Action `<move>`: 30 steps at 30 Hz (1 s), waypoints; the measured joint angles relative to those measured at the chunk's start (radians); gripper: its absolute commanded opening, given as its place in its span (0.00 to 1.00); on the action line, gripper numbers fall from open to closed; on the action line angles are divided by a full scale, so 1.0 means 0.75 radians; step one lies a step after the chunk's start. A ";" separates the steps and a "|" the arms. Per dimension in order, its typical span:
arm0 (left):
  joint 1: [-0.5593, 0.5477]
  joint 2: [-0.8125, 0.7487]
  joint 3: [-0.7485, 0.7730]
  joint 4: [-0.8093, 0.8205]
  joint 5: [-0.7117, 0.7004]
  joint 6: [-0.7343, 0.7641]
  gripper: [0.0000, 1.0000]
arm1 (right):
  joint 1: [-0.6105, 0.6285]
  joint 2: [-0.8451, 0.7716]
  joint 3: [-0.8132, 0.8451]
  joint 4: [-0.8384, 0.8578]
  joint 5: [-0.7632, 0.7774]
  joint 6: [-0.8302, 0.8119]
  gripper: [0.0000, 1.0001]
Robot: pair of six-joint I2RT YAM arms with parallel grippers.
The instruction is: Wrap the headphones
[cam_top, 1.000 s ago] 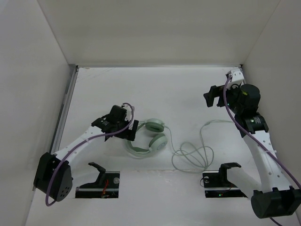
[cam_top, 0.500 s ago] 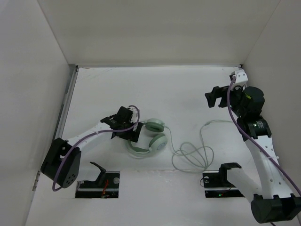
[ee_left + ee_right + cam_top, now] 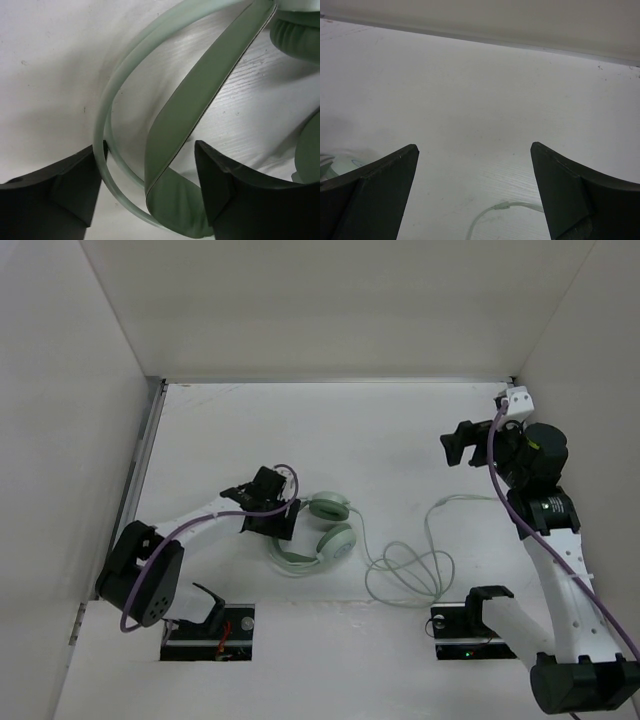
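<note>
The setting is a robotics lab test cell: a bare white table (image 3: 330, 430) boxed in by plain white walls (image 3: 330, 300), a left arm (image 3: 200, 522) and right arm (image 3: 565, 570) bolted at its near edge, purple cables (image 3: 497, 485) trailing along them, and a metal rail (image 3: 138, 470) down one side.

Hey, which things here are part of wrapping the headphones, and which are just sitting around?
For the job: headphones, their long cable in loose loops, left gripper open astride the headband, right gripper open off to the side.
Just there: two black stands at the near edge, purple arm cables.
</note>
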 measured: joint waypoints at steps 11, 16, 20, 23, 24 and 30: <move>0.012 0.039 0.001 0.075 0.019 -0.038 0.20 | -0.058 -0.010 0.003 0.001 -0.011 0.005 1.00; 0.035 0.056 0.001 0.111 0.075 -0.044 0.10 | -0.067 -0.012 0.003 0.002 -0.014 0.008 1.00; 0.060 0.065 0.001 0.129 0.107 -0.043 0.06 | -0.068 -0.011 0.003 0.008 -0.015 0.013 1.00; 0.075 0.070 0.001 0.146 0.123 -0.044 0.03 | -0.071 -0.011 0.003 0.025 -0.016 0.019 1.00; 0.079 0.072 0.001 0.154 0.126 -0.045 0.02 | -0.073 -0.011 0.003 0.027 -0.016 0.022 1.00; 0.087 0.094 0.026 0.154 0.131 -0.039 0.00 | -0.092 -0.009 0.003 0.030 -0.016 0.029 1.00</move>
